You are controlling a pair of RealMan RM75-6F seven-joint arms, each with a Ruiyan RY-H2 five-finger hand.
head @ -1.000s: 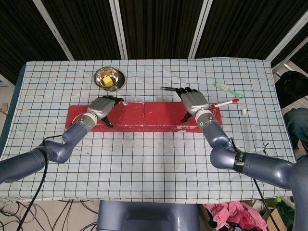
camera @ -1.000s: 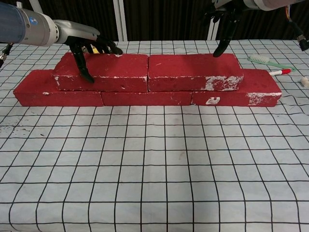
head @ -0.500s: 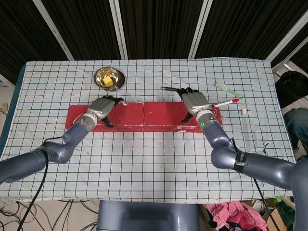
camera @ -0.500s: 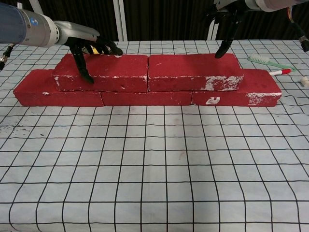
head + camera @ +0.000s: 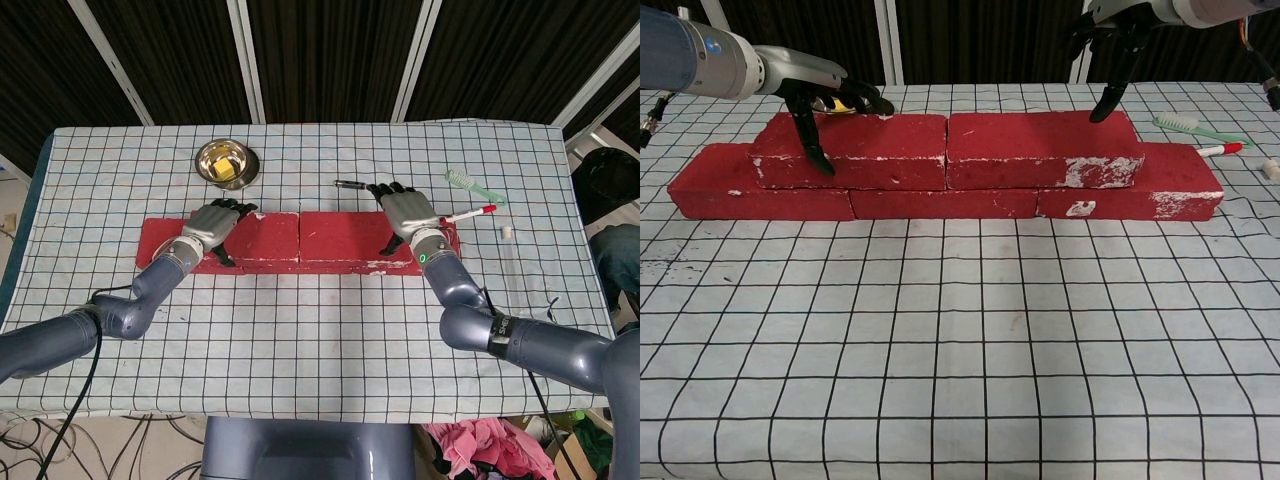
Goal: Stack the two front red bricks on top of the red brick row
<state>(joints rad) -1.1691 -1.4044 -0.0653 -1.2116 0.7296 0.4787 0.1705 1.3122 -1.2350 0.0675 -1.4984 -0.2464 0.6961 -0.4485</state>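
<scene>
Two red bricks lie end to end on the red brick row [image 5: 945, 203]: an upper left brick [image 5: 855, 150] [image 5: 262, 236] and an upper right brick [image 5: 1040, 148] [image 5: 345, 235]. My left hand [image 5: 820, 95] [image 5: 212, 225] is open over the upper left brick near its left end, thumb down the front face and fingers over the top. My right hand [image 5: 1118, 35] [image 5: 407, 212] hovers over the right end of the upper right brick with its fingers spread. Only its thumb tip reaches down to the brick's top edge, and it holds nothing.
A metal bowl [image 5: 227, 161] with something yellow in it stands behind the left bricks. A black pen [image 5: 350, 184] lies behind the right hand. A green toothbrush [image 5: 474, 186] [image 5: 1195, 127], a red marker [image 5: 470, 213] [image 5: 1220, 150] and a small white piece [image 5: 507, 232] lie at the right.
My right hand has drifted a little to the right along the upper right brick, its thumb still short of the brick's right end. The left hand and both bricks have stayed put.
</scene>
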